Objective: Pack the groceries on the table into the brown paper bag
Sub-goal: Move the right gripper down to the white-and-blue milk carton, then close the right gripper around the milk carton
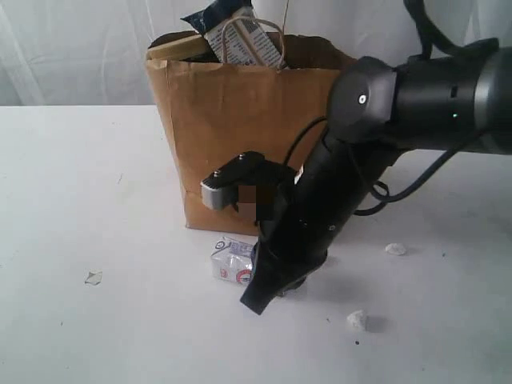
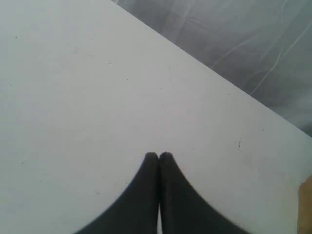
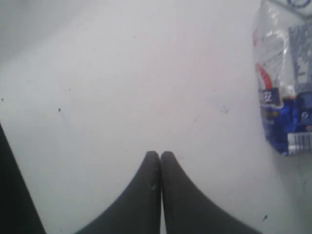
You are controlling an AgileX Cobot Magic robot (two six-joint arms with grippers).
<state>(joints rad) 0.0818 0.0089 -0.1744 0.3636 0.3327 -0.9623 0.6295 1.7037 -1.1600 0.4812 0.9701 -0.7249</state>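
Exterior view: the brown paper bag (image 1: 240,120) stands upright on the tabletop (image 1: 96,200), with packed goods showing above its rim. One small white-blue carton (image 1: 230,262) lies flat on the tabletop just in front of the bag's base. Its long axis runs roughly across the view. The right arm reaches in from the right, and the right claw (image 1: 256,298) points down at the tabletop just beside the carton's right end. No left arm shows here, so the right arm looks much the nearer one.

Left wrist view: the left claw (image 2: 159,156) is pressed closed with nothing between its tips. It sits over bare tabletop (image 2: 97,97), and no grocery is near it.

Right wrist view: the right claw (image 3: 160,155) is also fully closed and empty, over bare tabletop (image 3: 122,73). The carton (image 3: 285,87) lies off to one side of the fingers, clear of them and not touched. Its long side runs roughly along the line the fingers point. As I judge it, the claw must open and shift sideways over the carton before any grip.
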